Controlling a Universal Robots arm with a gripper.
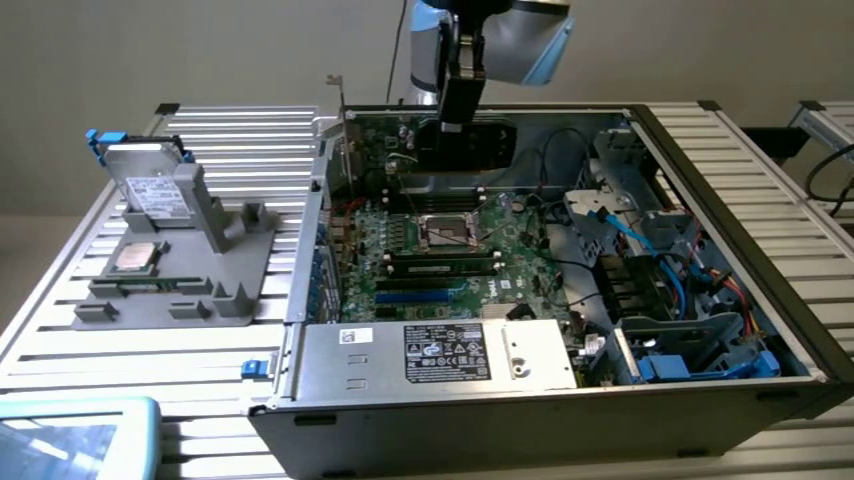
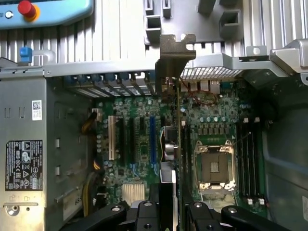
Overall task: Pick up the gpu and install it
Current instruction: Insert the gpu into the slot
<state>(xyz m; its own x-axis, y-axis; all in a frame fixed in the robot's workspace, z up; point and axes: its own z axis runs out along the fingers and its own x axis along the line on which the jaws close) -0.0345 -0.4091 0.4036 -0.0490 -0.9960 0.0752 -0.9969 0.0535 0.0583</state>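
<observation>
My gripper (image 1: 458,122) hangs over the rear part of the open computer case (image 1: 747,300) and is shut on the gpu (image 1: 470,147). The card's black shroud faces the exterior camera, and its silver bracket (image 1: 339,100) stands at the case's rear wall. In the wrist view the gpu (image 2: 178,120) appears edge-on, running from my gripper (image 2: 169,204) out to the bracket (image 2: 175,50). It hovers above the green motherboard (image 2: 134,159), roughly in line with the expansion slots beside the blue slot (image 2: 152,139). I cannot tell whether its edge touches a slot.
An empty CPU socket (image 1: 447,230) and memory sticks (image 1: 434,266) lie on the board. A power supply (image 1: 427,355) sits at the case front, and cables and drive bays (image 1: 667,290) on the exterior view's right. A grey stand (image 1: 174,290) holds a silver drive (image 1: 150,185) and a CPU chip (image 1: 138,257).
</observation>
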